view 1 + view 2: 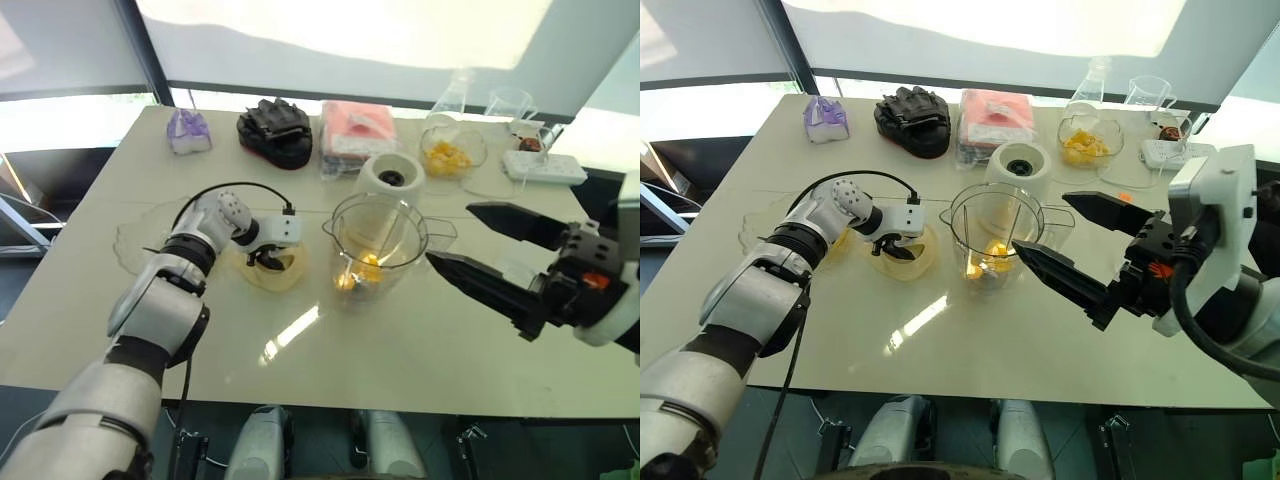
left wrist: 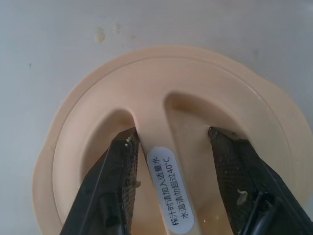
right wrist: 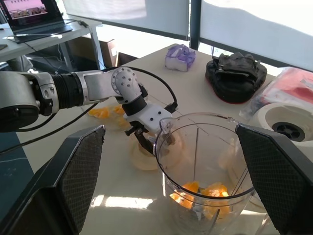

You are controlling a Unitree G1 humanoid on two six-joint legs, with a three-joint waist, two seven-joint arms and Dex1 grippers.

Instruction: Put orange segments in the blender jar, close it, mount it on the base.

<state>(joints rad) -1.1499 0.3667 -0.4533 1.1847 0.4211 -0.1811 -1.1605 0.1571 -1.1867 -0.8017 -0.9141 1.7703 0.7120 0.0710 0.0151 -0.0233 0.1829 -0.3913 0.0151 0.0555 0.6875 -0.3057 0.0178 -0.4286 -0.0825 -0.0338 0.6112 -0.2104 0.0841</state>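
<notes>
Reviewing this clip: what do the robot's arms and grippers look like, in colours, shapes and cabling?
Both arms are silver-grey, built of rounded segments with black joint bands. A black cable loops over the left wrist to the white housing of the left gripper. The right gripper has long, tapered black fingers with textured mesh pads, orange marks on its black body and a white wrist housing.

clear plastic blender jar (image 3: 205,161): upright, orange segments (image 3: 203,192) at its bottom
left hand (image 3: 142,138): beside the jar, on flat cream round lid (image 3: 142,157)
</notes>
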